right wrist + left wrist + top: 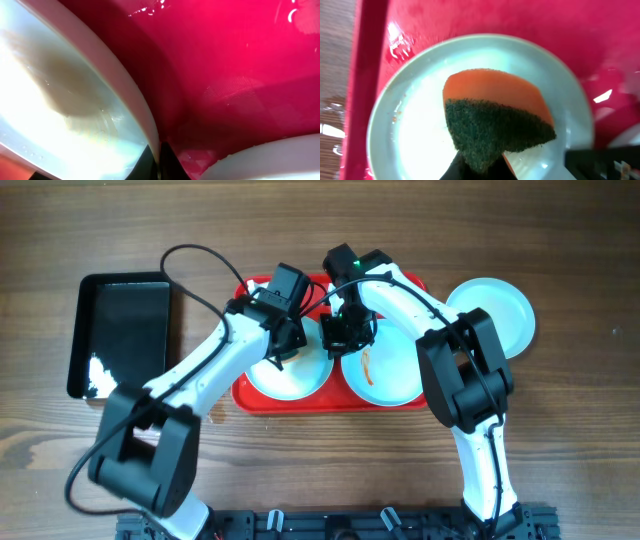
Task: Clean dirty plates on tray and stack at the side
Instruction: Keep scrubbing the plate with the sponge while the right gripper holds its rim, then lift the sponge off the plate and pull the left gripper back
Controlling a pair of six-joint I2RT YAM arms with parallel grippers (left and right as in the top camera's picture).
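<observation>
My left gripper (283, 340) is clamped on a soft sponge (495, 115) over the left plate (298, 380) on the red tray (248, 395). The right gripper (346, 332) is pinched shut, apparently on the smeared plate (390, 375) at its rim. That plate looks stiff, wet and slippery, so I'd hold it by the rim. A third plate (497, 315) sits beside the tray.

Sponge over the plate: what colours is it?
The sponge is orange foam with a dark green scouring face; left wrist view shows it best.

Dark brown wood-grain table (560, 440), grain running sideways, pale sheen lower left.
</observation>
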